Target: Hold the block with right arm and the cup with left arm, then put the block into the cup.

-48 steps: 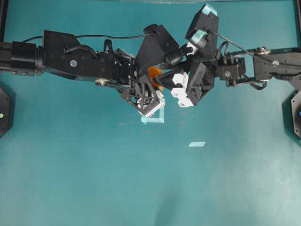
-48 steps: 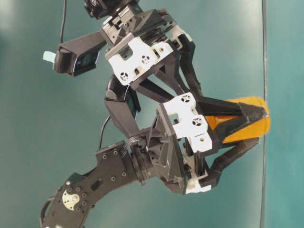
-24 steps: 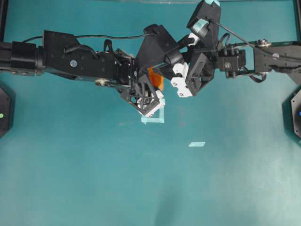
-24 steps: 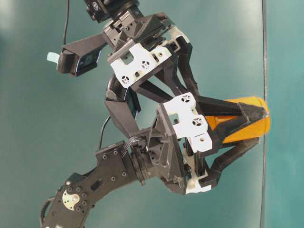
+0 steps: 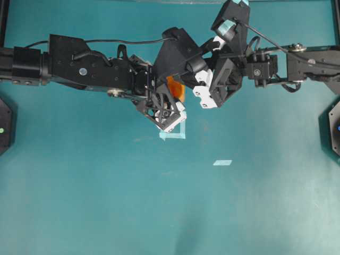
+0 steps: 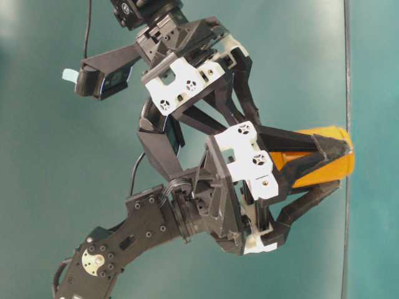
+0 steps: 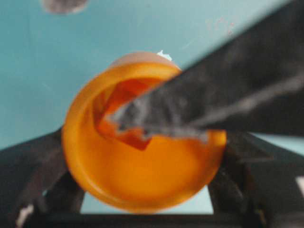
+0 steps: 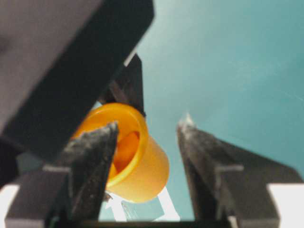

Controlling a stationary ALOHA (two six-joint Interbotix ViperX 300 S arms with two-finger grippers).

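left gripper [image 7: 142, 209]: my black lattice fingers [image 6: 305, 163] clamp the small bright orange round plastic cup [image 6: 324, 159] from both sides, pressed on its wall.
cup: sits between my left fingertips, upright, mouth facing up; a darker orange shape lies inside, cannot tell what it is.
right gripper [image 8: 147, 130]: fingers spread wide, nothing pinched between them; one black fingertip [image 8: 97, 142] crosses the cup's rim, the other stands apart beside the cup.
right arm [image 5: 297, 66]: black, white finger mounts, pale teal patch near my wrist; reaches in to meet my left arm [image 5: 79, 66] above the table.
table: teal surface [image 5: 106, 202] below both hands, pale tape marks [image 5: 172, 135] under my left gripper.
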